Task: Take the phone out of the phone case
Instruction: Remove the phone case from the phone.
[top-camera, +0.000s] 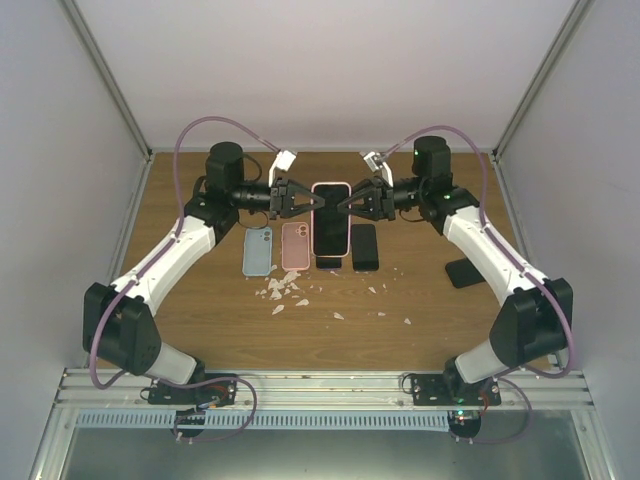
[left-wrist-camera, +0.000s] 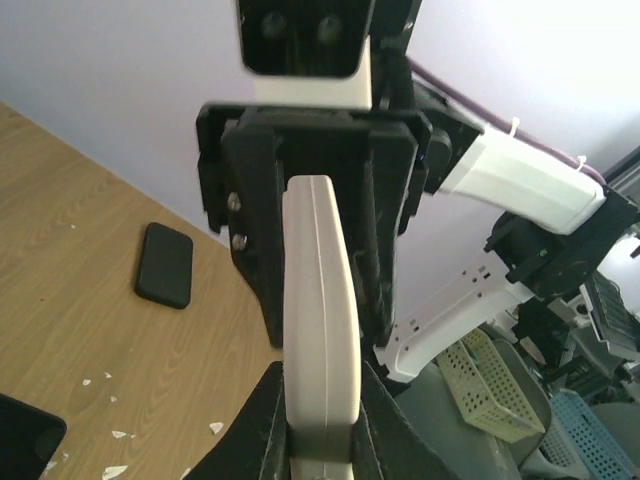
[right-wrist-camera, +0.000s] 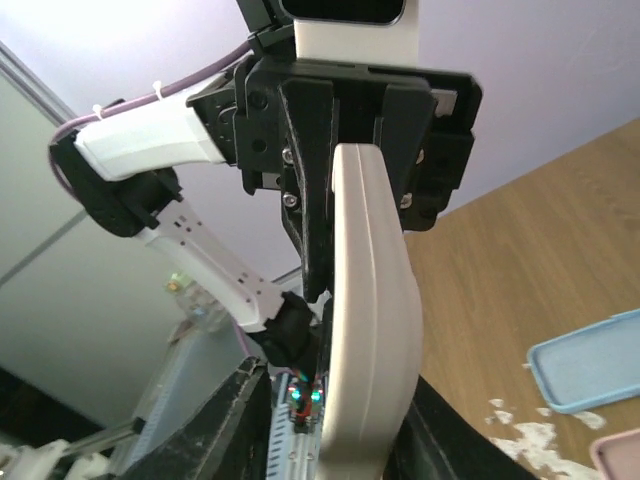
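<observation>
The phone in its pale pink phone case (top-camera: 331, 218) is held up above the table between both arms, dark screen facing up. My left gripper (top-camera: 308, 202) is shut on its left long edge. In the left wrist view the case's edge (left-wrist-camera: 320, 300) sits pinched between both fingers of the left gripper (left-wrist-camera: 322, 400). My right gripper (top-camera: 352, 205) is at the opposite edge. In the right wrist view the case's edge (right-wrist-camera: 370, 320) runs between the jaws of the right gripper (right-wrist-camera: 340, 400); one finger (right-wrist-camera: 225, 420) stands off it with a gap, the other lies against it.
On the table below lie an empty blue case (top-camera: 258, 250), an empty pink case (top-camera: 295, 246), a black phone (top-camera: 364, 247) and another dark slab (top-camera: 329, 262). White scraps (top-camera: 285, 290) are scattered in front. A black object (top-camera: 465, 272) lies at the right.
</observation>
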